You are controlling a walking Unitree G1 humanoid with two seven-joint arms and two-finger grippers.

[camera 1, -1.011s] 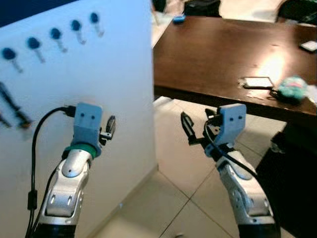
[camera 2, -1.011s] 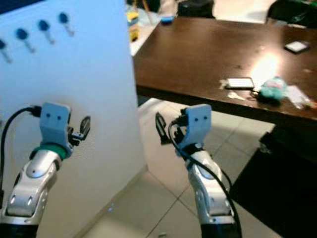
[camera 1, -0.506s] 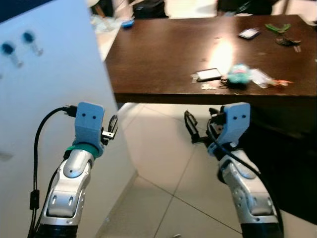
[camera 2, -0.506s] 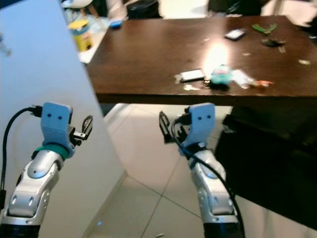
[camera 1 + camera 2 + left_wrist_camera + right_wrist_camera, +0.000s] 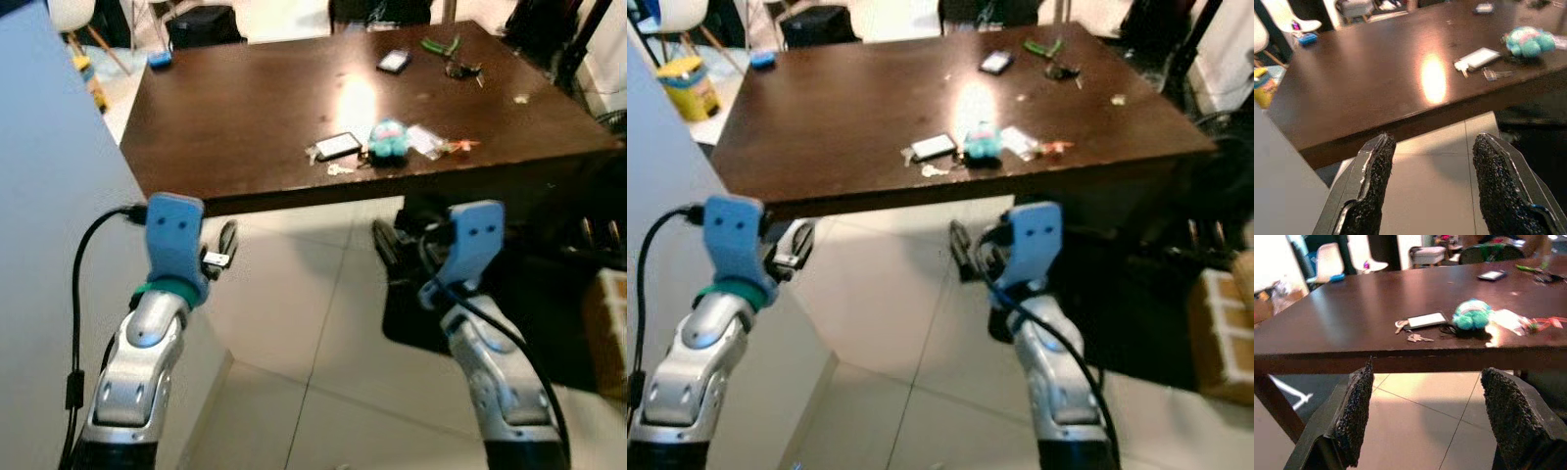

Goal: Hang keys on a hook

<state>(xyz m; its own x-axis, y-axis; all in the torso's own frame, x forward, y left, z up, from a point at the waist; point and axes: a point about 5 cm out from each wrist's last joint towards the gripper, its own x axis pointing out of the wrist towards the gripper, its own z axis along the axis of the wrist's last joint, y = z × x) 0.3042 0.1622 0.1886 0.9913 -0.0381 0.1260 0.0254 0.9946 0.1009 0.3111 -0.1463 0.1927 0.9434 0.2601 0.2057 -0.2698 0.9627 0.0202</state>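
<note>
Now, head views: dark brown worktop [image 5: 245, 117] stands ahead over a pale tiled floor [image 5: 294, 333], with a white panel [image 5: 49, 245] rising at the robot's left.
Keys: the keys [image 5: 340, 168] lie near the worktop's front edge, touching nothing but the wood, just beside a white card [image 5: 338, 146] and close to a teal plush toy [image 5: 388, 140].
Far edge: a phone [image 5: 394, 61] and some green and dark bits lie toward the back right corner.
Left arm: left gripper [image 5: 228, 243] is raised higher than the worktop, short of the front edge, above the floor, empty.
Right arm: right gripper [image 5: 384, 247] is held up likewise, short of the front edge, empty.
Left wrist view: left gripper [image 5: 1430, 191] has its fingers [image 5: 1374, 181] spread apart, nothing between them; beyond them the worktop [image 5: 1376, 88], with the keys [image 5: 1496, 74] next to the card [image 5: 1478, 58] and the plush toy [image 5: 1528, 41].
Right wrist view: right gripper [image 5: 1427, 416] has its fingers [image 5: 1354, 411] wide apart and bare; the keys [image 5: 1418, 338] lie near the front edge, well apart from the fingers, by the card [image 5: 1425, 320] and plush toy [image 5: 1471, 315].
</note>
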